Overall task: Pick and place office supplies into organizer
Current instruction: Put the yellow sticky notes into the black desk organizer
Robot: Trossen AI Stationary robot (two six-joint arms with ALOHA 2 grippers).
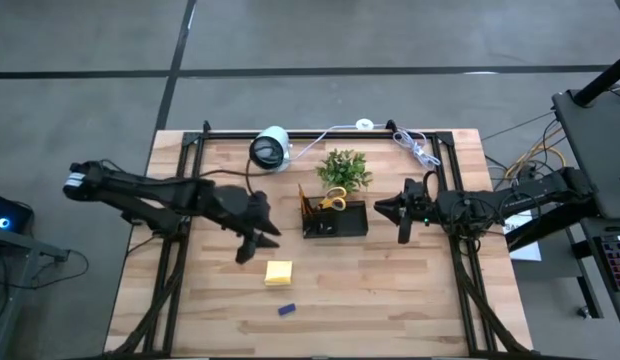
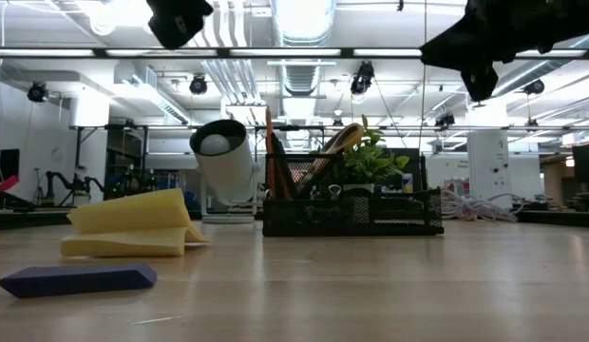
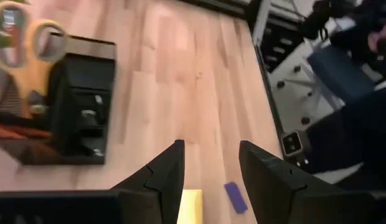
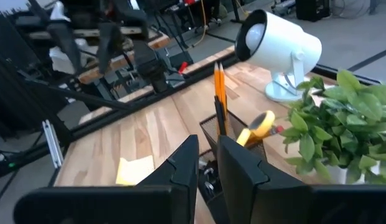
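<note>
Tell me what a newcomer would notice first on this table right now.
Probably the black organizer at mid-table, with yellow-handled scissors and orange pencils standing in it, in front of the green plant. Next, the yellow sticky-note pad and small blue block lying loose on the wood, with the left gripper open above the table beside the pad.

Bright, even overhead light — glare from ceiling fixtures [image 2: 304, 19]; left wrist view motion-blurred.
</note>
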